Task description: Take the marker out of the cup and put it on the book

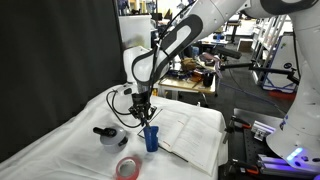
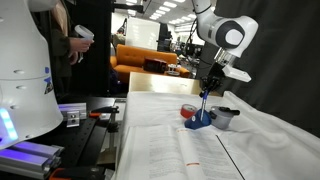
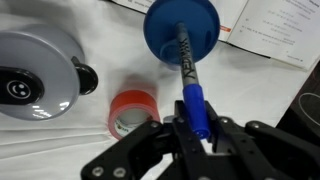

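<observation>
Wrist view, left to right: grey pot (image 3: 35, 75), red tape ring (image 3: 133, 110), blue cup (image 3: 182, 30) with marker (image 3: 190, 85) standing inside, open book (image 3: 275, 30) beyond. Claw (image 3: 197, 135) clamped tight on marker's upper end; lower end apparently not yet clear of cup. Grasp done; lift-out and transfer to book left. White-clothed counter (image 1: 60, 140); black curtain (image 1: 50, 50), cluttered lab behind.
</observation>
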